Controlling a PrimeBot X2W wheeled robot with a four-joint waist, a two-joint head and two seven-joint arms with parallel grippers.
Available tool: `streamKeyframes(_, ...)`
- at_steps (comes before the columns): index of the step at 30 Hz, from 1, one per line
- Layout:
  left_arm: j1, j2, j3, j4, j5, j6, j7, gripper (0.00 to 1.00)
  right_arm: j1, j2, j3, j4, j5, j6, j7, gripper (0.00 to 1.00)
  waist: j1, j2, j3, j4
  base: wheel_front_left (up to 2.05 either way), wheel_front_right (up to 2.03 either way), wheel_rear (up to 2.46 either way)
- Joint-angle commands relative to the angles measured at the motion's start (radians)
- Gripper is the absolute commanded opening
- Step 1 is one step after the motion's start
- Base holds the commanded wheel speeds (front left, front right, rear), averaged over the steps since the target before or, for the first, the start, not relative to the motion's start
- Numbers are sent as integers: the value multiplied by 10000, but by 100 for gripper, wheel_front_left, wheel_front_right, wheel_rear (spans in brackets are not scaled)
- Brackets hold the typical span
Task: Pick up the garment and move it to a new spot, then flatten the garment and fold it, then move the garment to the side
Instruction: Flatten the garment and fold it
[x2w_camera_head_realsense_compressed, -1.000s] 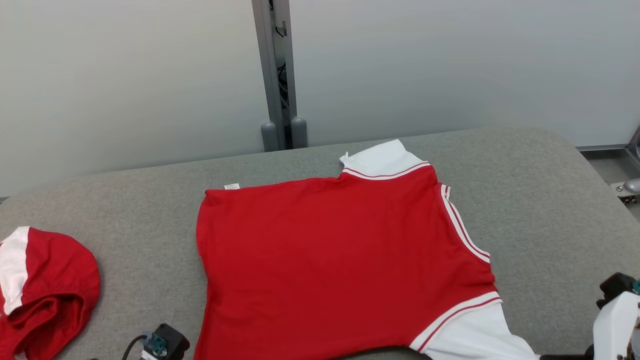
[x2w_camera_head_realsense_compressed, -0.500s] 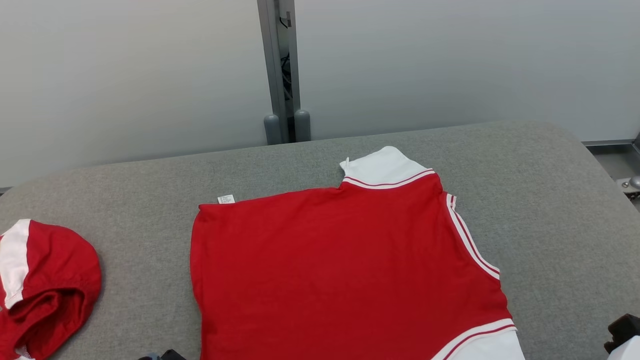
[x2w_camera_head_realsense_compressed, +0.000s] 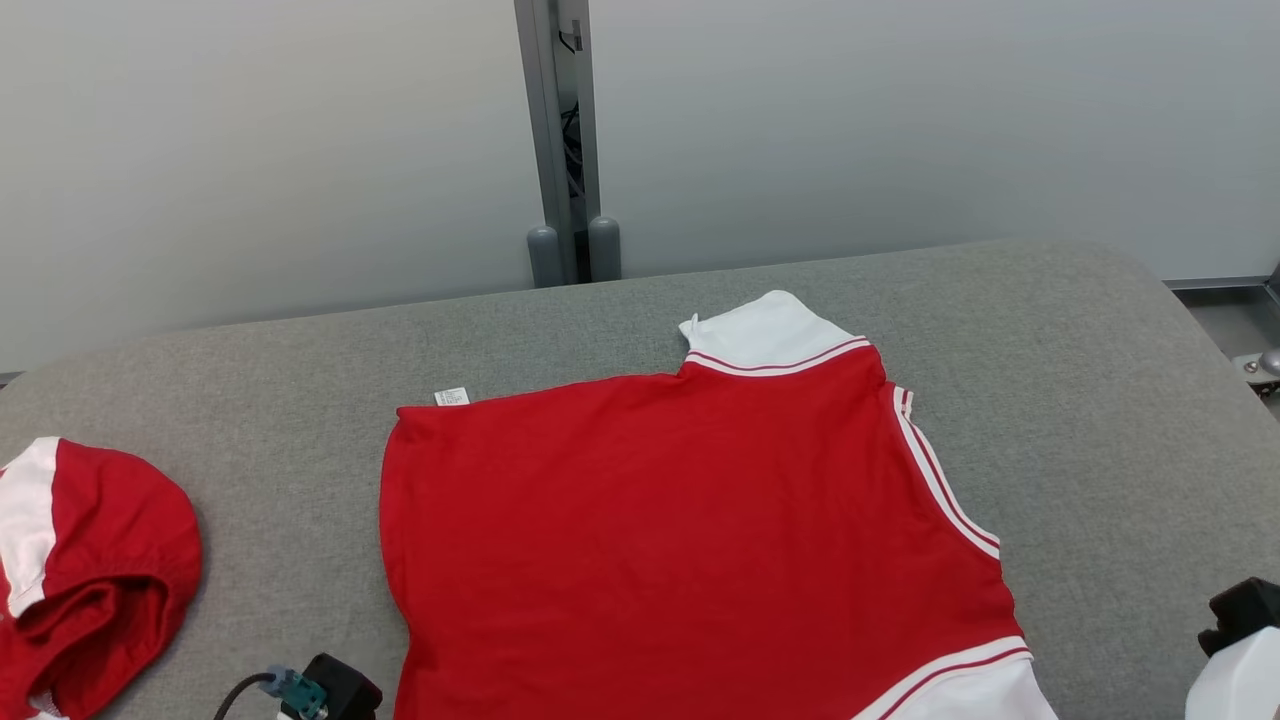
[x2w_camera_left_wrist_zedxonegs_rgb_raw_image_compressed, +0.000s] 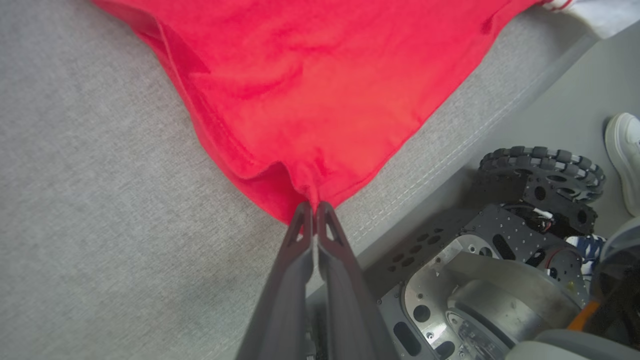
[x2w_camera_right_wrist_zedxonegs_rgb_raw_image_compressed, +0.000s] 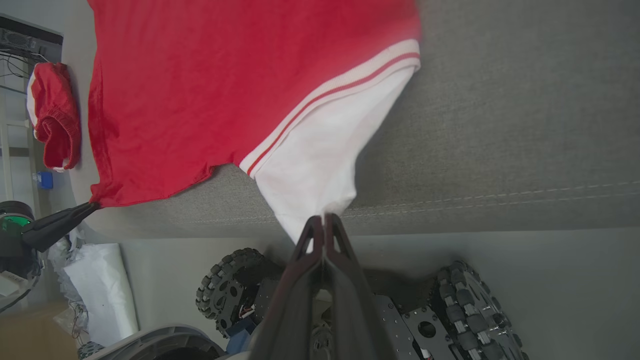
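Note:
The garment (x2w_camera_head_realsense_compressed: 680, 530) is a red shirt with white sleeves and striped trim, spread nearly flat on the grey table (x2w_camera_head_realsense_compressed: 1100, 400). In the left wrist view my left gripper (x2w_camera_left_wrist_zedxonegs_rgb_raw_image_compressed: 315, 205) is shut on the red hem corner (x2w_camera_left_wrist_zedxonegs_rgb_raw_image_compressed: 310, 185) at the table's near edge. The right wrist view has my right gripper (x2w_camera_right_wrist_zedxonegs_rgb_raw_image_compressed: 324, 217) shut on the tip of the white sleeve (x2w_camera_right_wrist_zedxonegs_rgb_raw_image_compressed: 320, 165), which hangs over the same edge. My left gripper (x2w_camera_right_wrist_zedxonegs_rgb_raw_image_compressed: 92, 204) also appears there, holding the garment's (x2w_camera_right_wrist_zedxonegs_rgb_raw_image_compressed: 225, 90) far corner. Parts of both wrists sit at the head view's bottom corners.
A second red and white garment (x2w_camera_head_realsense_compressed: 90, 570) lies bunched at the table's left end. Below the near table edge (x2w_camera_left_wrist_zedxonegs_rgb_raw_image_compressed: 450, 150) are my base and wheels (x2w_camera_left_wrist_zedxonegs_rgb_raw_image_compressed: 542, 165), with a person's white shoe (x2w_camera_left_wrist_zedxonegs_rgb_raw_image_compressed: 622, 155) on the floor. A partition post (x2w_camera_head_realsense_compressed: 565, 150) stands behind the table.
The head camera shifted slightly, so the whole picture moved. The garment lies as before. My left wrist dropped below the head view's bottom edge, then came back into it.

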Motion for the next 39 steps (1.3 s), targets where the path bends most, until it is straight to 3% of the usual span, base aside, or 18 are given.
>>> streamKeyframes(1,84,-57,145,-37,-174,88,-131,0,-197,37,-34,-65,14,5,-219,0,0,-1,2,8,0,0,0)
streamKeyframes(14,187,-549,1324,-335,-1846,345,-703,0,-1071,-38,276,163,399,5,-1682,0,0,-1,276,70,0,0,0)
streamKeyframes(26,99,-986,2430,-333,-3430,223,-1192,0,-2062,-288,549,1134,527,5,-3120,0,0,-1,690,214,0,0,0)
streamKeyframes(39,-671,-1840,2823,922,-3268,487,-2043,0,-3167,-566,642,2715,577,5,-4613,0,0,-1,1293,447,0,0,0)
